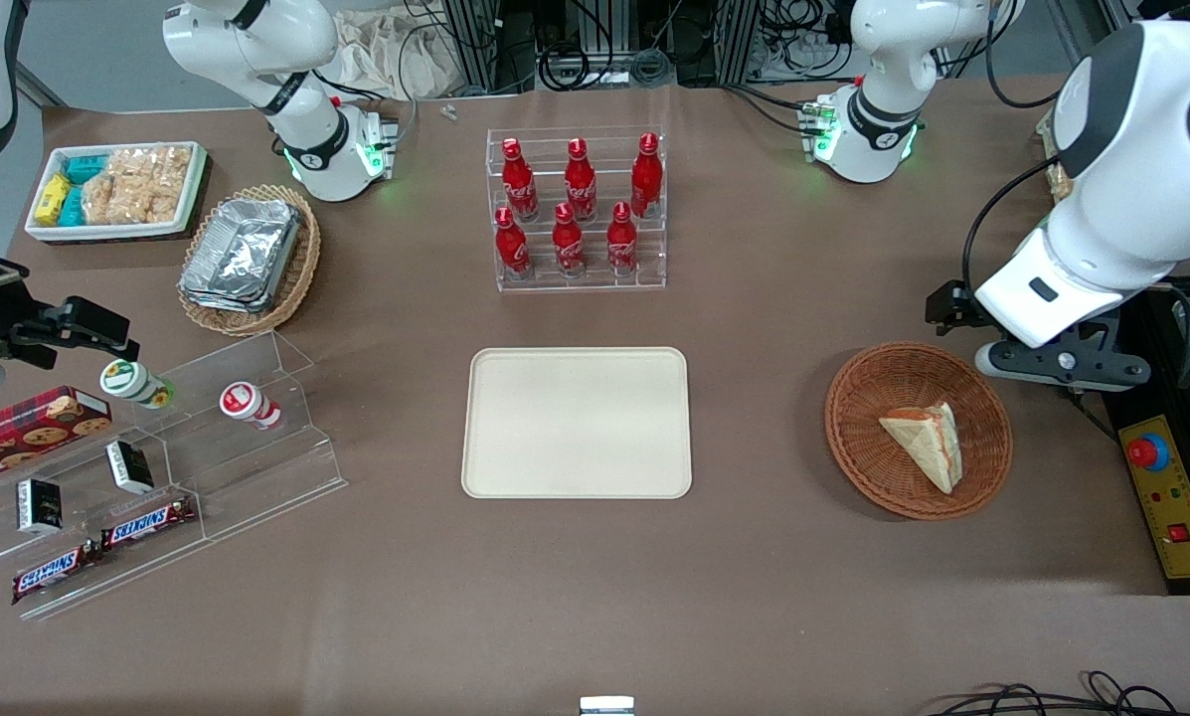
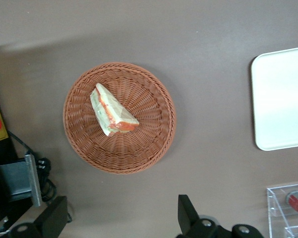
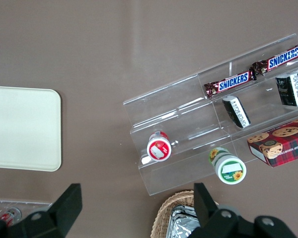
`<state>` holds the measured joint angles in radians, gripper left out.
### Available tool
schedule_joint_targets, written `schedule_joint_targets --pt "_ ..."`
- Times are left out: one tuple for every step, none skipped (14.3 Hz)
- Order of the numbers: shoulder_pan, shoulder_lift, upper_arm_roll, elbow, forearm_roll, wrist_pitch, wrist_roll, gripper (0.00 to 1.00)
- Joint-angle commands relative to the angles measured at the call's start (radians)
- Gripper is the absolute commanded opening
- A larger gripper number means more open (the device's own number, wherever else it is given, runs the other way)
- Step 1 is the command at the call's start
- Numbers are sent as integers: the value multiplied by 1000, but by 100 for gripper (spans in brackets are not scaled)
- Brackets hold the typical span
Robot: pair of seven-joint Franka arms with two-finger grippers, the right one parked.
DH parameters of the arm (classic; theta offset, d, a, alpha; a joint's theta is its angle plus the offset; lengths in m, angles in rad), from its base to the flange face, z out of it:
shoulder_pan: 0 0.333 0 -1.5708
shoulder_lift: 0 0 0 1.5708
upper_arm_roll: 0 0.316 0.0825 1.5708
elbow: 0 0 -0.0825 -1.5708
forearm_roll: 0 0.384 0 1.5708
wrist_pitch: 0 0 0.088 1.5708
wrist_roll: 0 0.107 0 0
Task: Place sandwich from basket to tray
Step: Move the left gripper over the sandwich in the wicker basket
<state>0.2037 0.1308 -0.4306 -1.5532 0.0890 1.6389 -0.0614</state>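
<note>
Snickers bars (image 1: 102,545): lying on the lowest step of a clear acrylic stand (image 1: 207,467) at the parked arm's end of the bench (image 1: 595,597), nearest the front camera.
Sandwich (image 1: 926,444): lying on its side in the reddish-brown wicker basket (image 1: 873,467), red-orange and green filling showing along one edge; nothing is touching it.
Basket: sitting on the bench toward the working arm's end, well apart from the tray.
Tray (image 1: 577,422): resting flat in the middle of the bench, cream-beige, with nothing on it; about as near the front camera as the basket.
Pincer (image 2: 121,218): hanging above the bench just beside the basket, a little farther from the front camera than the sandwich; its two dark fingers (image 2: 187,214) are standing wide apart and holding nothing.
Cookie box (image 1: 28,426): lying beside the stand, at the bench edge.
Foil containers (image 1: 242,254): stacking in a lighter tan basket (image 1: 296,273), farther from the camera than the stand.
Cola bottles (image 1: 575,204): standing upright in two rows in a clear rack (image 1: 580,278), farther from the camera than the tray.
Snack tray (image 1: 38,231): sitting farthest out toward the parked arm's end, holding packets.
</note>
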Motion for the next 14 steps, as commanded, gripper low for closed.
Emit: schedule_joint_targets --pt "5 32 7 50 -15 -41 14 100" --pt "5 35 7 54 -9 -41 14 100" --pt "5 38 7 56 -8 -42 15 100" --pt "5 40 12 54 -5 -45 23 100" --pt "3 49 13 51 -2 -45 6 100" --pt "5 55 18 36 0 -48 -36 100" --pt "5 56 38 12 -2 -38 -79 100" --pt "3 58 52 -2 0 -21 -95 100" --pt "3 58 58 -25 -2 14 -101 100" --pt "3 56 72 -54 -2 57 -128 100" --pt "3 56 79 -83 0 96 -199 100" --pt "3 58 81 -112 0 125 -287 100" --pt "3 58 82 -158 1 175 -354 100" --pt "3 56 90 -203 3 235 -403 100"
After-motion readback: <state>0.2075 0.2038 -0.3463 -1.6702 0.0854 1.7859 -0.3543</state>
